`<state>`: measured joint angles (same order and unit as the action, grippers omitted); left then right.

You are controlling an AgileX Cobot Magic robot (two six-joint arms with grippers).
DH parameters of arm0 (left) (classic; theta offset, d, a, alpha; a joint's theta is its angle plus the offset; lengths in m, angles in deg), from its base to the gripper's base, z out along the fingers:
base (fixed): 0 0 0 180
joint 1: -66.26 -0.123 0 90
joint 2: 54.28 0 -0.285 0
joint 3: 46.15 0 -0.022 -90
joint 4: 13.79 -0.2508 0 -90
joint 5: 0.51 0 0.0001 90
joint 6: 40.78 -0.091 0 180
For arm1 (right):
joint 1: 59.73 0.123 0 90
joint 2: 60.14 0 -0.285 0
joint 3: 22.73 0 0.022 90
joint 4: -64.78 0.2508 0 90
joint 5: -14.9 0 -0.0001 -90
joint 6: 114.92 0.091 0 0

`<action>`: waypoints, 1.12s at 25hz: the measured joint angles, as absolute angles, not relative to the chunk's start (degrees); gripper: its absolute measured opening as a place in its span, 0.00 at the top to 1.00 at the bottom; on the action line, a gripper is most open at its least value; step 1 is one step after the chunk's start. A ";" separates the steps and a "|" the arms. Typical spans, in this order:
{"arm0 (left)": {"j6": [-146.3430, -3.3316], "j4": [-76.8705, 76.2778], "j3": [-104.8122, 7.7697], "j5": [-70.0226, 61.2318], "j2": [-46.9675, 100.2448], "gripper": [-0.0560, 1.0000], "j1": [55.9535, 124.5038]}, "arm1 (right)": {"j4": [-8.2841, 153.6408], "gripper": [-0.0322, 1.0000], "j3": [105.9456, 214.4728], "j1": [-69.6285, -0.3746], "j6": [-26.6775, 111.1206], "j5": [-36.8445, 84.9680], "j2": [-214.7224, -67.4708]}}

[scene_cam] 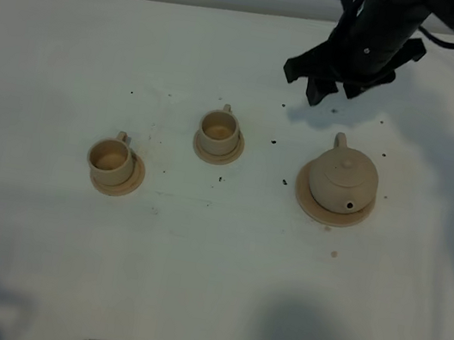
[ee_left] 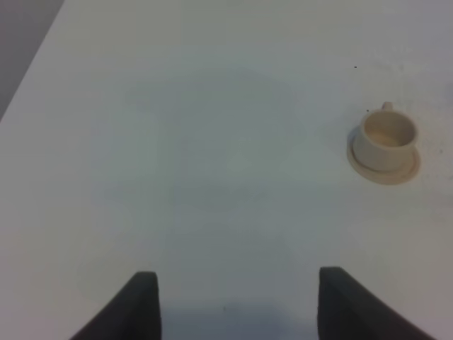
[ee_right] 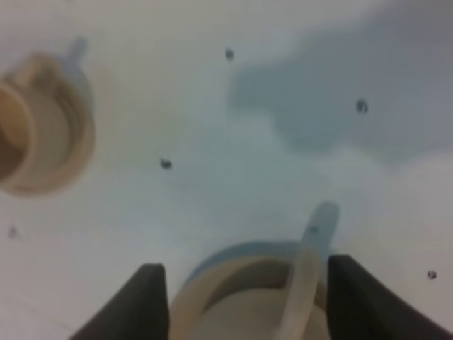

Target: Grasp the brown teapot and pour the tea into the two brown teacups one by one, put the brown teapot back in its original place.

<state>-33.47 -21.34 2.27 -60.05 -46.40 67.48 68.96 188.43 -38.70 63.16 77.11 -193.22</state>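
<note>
**Take the Teapot by Its Loop Handle**

You had the right tool (scene_cam: 332, 90) spread wide and empty, hovering just short of the teapot (scene_cam: 343, 181). The pot sat on its big saucer (scene_cam: 307, 203) on the table (scene_cam: 190, 286). Its loop handle (scene_cam: 341, 139) faced the tool and its spout (scene_cam: 349, 206) pointed away. In the right wrist view the handle stood between the jaws, touching neither. The nearer cup (scene_cam: 218, 132) and the farther cup (scene_cam: 112, 161) stood off to the tool's side, well apart from it. Your left tool (ee_left: 237, 304) was also wide open and empty.

The pot looked like fired clay: stiff, brittle, probably smooth, and heavier if full. The handle was your only narrow hold, so you needed to close squarely across it, firmly without crushing. The lid (scene_cam: 346, 164) seemed merely seated, so a steep tilt could have dropped it.
</note>
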 joint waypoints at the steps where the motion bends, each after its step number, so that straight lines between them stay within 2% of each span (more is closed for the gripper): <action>1: -33.47 -21.34 2.27 -60.05 -46.40 0.48 67.48 | 68.29 0.45 188.74 -38.70 62.77 77.84 -194.24; 19: -33.47 -21.34 2.27 -60.05 -46.40 0.48 67.48 | 59.47 0.44 188.87 -38.66 57.23 75.47 -200.40; 28: -33.47 -21.34 2.27 -60.05 -46.40 0.48 67.48 | 56.71 0.44 188.87 -39.78 57.54 78.19 -200.45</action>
<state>-33.47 -21.34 2.27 -60.05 -46.40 67.48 56.71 188.87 -39.78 57.54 78.19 -200.45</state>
